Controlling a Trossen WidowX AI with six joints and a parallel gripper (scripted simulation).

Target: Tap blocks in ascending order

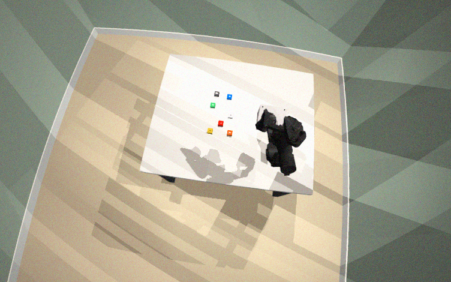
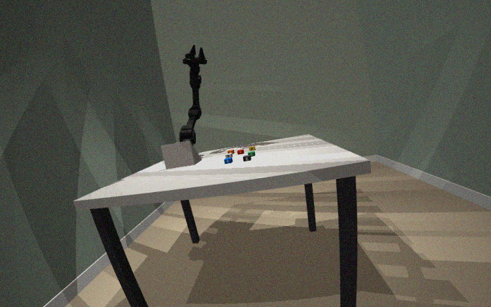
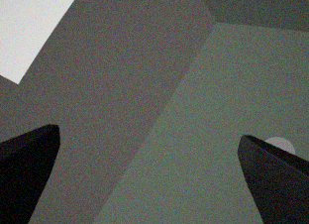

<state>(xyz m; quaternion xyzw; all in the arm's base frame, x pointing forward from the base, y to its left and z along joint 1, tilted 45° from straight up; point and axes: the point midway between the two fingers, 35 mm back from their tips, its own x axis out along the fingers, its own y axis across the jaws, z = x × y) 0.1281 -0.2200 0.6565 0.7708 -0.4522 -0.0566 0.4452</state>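
Small blocks lie apart on the white table: black (image 1: 216,93) (image 2: 247,158), blue (image 1: 229,96) (image 2: 228,161), green (image 1: 212,105) (image 2: 251,153), white (image 1: 229,116) (image 2: 228,155), red (image 1: 221,123) (image 2: 240,151), yellow (image 1: 210,130) (image 2: 252,148) and orange (image 1: 229,132) (image 2: 230,151). Their digits are too small to read. My gripper (image 2: 197,47) (image 3: 152,140) is open and empty. It points upward, high above the table and far from every block. No block shows in the wrist view.
The white table (image 1: 185,73) (image 2: 297,177) carries the arm's pale base (image 2: 179,155), with the black arm (image 1: 281,140) (image 2: 195,95) rising from it. In the top view the base is right of the blocks. Shadows cross the tabletop.
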